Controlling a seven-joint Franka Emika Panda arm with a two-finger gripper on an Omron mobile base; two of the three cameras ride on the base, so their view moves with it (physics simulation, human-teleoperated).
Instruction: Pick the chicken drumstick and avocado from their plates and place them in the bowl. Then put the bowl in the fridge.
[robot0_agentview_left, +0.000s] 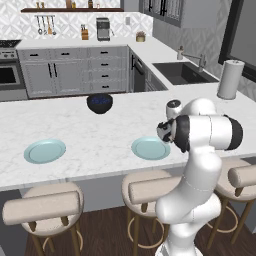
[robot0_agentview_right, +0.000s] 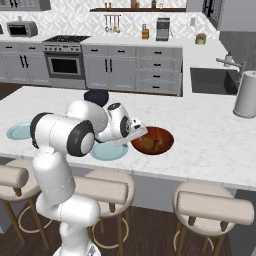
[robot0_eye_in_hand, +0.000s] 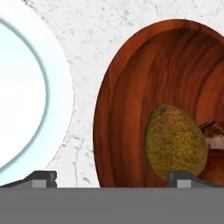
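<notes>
The reddish-brown bowl (robot0_agentview_right: 163, 134) (robot0_eye_in_hand: 131, 87) stands on the island counter, holding the olive-brown avocado (robot0_eye_in_hand: 175, 142) (robot0_agentview_right: 148, 144) and the orange-brown chicken drumstick (robot0_eye_in_hand: 214, 135) (robot0_agentview_right: 159, 143) beside it. My gripper (robot0_eye_in_hand: 116, 179) (robot0_agentview_right: 138, 134) hangs open just above the bowl's left rim. One fingertip (robot0_eye_in_hand: 41, 178) is on the plate side and the other fingertip (robot0_eye_in_hand: 192, 178) is over the bowl by the avocado, with nothing held. Two pale blue plates are bare: the nearer plate (robot0_agentview_right: 109, 151) (robot0_agentview_left: 150, 148) (robot0_eye_in_hand: 26, 100) lies next to the bowl, and the farther plate (robot0_agentview_left: 45, 151) (robot0_agentview_right: 20, 131) lies to the left. The fridge is out of view.
A small dark blue-black bowl (robot0_agentview_left: 100, 103) (robot0_agentview_right: 96, 96) sits further back on the counter. A paper towel roll (robot0_agentview_left: 229, 79) (robot0_agentview_right: 246, 95) stands at the right end near the sink (robot0_agentview_left: 185, 72). Padded stools (robot0_agentview_left: 47, 206) line the counter's front edge.
</notes>
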